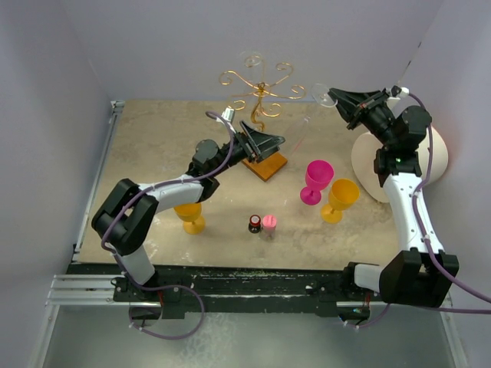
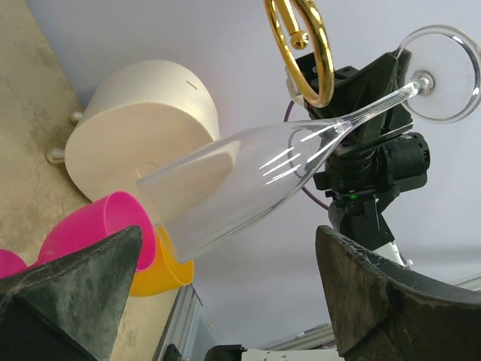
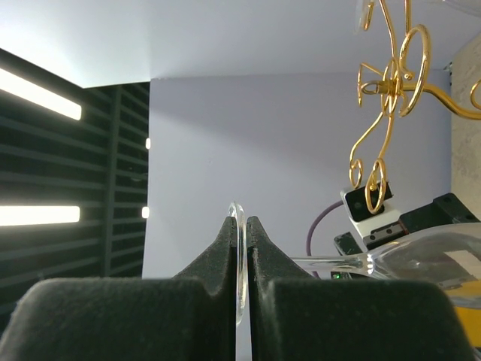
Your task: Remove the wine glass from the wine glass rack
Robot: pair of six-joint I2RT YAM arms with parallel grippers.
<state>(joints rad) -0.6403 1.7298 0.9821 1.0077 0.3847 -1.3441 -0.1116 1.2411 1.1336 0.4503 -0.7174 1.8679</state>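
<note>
Beige stone-look table [image 1: 153, 153], pale walls [image 1: 153, 46] all round. Right gripper [image 3: 242, 226] was pinching the wine glass [image 2: 248, 180] by its foot, bowl tilted down, just beside the rack [image 1: 261, 92]. Left gripper [image 1: 267, 142] stood spread, facing that bowl. Counted: two yellow goblets [image 1: 190, 215] [image 1: 340, 198], one pink goblet [image 1: 317, 178], two bottles [image 1: 261, 223], all nearer the bases than either gripper.

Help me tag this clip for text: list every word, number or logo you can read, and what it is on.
No text can be read in any view.
Small bottles: too small to tell if they carry a label.
Wine glass and gold rack: no print visible.
</note>
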